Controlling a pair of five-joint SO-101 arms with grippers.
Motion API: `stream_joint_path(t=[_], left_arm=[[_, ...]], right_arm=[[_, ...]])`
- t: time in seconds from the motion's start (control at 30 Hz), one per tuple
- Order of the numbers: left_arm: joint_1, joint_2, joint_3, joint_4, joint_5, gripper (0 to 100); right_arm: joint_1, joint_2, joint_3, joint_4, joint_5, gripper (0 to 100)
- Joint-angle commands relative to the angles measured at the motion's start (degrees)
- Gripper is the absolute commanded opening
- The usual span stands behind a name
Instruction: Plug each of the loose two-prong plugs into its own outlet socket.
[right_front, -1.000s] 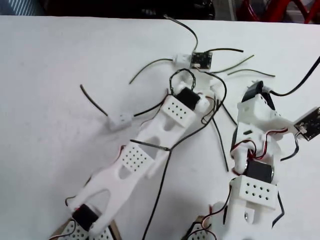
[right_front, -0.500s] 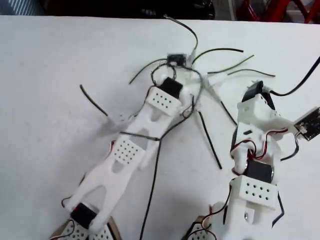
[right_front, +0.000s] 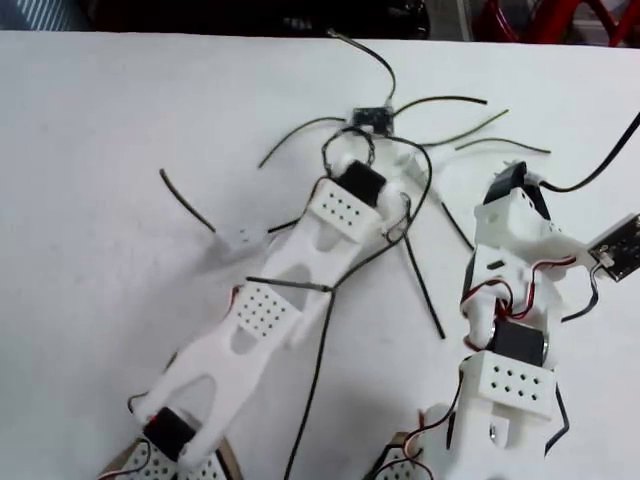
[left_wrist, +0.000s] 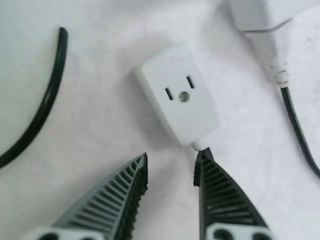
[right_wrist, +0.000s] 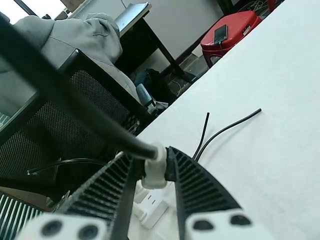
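Over the white table (right_front: 90, 120) my left gripper (left_wrist: 170, 165) hangs spread open at the cord end of the outlet socket (left_wrist: 177, 97) lying there, I think to steady it, while my right gripper (right_wrist: 151, 156) is closed tight on a white plug (right_wrist: 154, 175), ready to bring it over.

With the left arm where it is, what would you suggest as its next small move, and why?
Probably ease the left jaws forward over the socket and close on it. They stand open just short of its cord end, and it lies loose on the table. The right jaws are shut on a plug, so a steadied socket seems needed.
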Motion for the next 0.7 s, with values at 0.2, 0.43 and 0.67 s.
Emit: stream_joint_path(t=[0.2, 0.43, 0.67], left_arm=[[4.18, 0.48, -0.7, -10.9, 0.35, 17], [3.03, 3.56, -1.23, -5.89, 0.09, 17], [2.86, 3.12, -1.23, 3.78, 0.09, 17]], right_arm=[[0.31, -0.13, -1.67, -1.36, 0.18, 1.7], [0.31, -0.13, -1.67, -1.27, 0.18, 1.7], [0.31, -0.13, -1.67, -1.27, 0.18, 1.7]])
